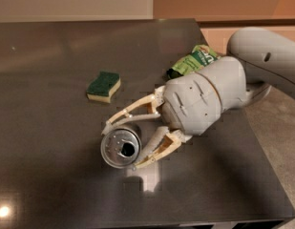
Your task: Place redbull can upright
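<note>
The redbull can (pixel 121 148) is held at a tilt just above the dark table (pixel 47 128), its shiny silver top with the open mouth facing the camera. Only this end shows; the body is hidden behind it and between the fingers. My gripper (pixel 122 144) reaches in from the right and is shut on the can, one cream finger (pixel 130 112) over its upper side and the other (pixel 156 149) along its lower right. The grey wrist (pixel 204 101) sits behind.
A green and yellow sponge (pixel 104 86) lies on the table to the upper left of the can. A green snack bag (pixel 192 60) lies behind the wrist near the table's right edge. The floor shows to the right.
</note>
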`<control>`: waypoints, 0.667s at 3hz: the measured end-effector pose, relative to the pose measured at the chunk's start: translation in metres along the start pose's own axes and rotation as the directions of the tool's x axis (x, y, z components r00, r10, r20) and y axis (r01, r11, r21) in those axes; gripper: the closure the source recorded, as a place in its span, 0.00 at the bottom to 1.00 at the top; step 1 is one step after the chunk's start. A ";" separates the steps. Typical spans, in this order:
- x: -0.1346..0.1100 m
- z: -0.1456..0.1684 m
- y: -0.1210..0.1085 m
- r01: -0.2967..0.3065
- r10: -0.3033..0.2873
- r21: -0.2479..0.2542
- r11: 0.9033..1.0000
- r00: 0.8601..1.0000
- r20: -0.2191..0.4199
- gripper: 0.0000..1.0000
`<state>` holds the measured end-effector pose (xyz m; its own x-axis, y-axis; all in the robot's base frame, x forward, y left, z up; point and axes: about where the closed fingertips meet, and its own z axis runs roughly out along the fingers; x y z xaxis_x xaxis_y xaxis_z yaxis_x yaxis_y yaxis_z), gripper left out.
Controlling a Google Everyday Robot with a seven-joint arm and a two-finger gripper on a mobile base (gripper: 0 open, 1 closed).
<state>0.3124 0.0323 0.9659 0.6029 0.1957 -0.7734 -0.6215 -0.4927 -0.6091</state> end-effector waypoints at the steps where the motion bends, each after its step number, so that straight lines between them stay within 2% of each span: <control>1: -0.005 -0.001 0.002 -0.060 0.048 0.160 0.985 0.996 0.076 1.00; 2: -0.005 -0.002 0.007 -0.145 0.104 0.246 0.958 0.980 0.171 1.00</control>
<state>0.3057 0.0263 0.9661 0.4405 0.2851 -0.8513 -0.8062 -0.2916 -0.5148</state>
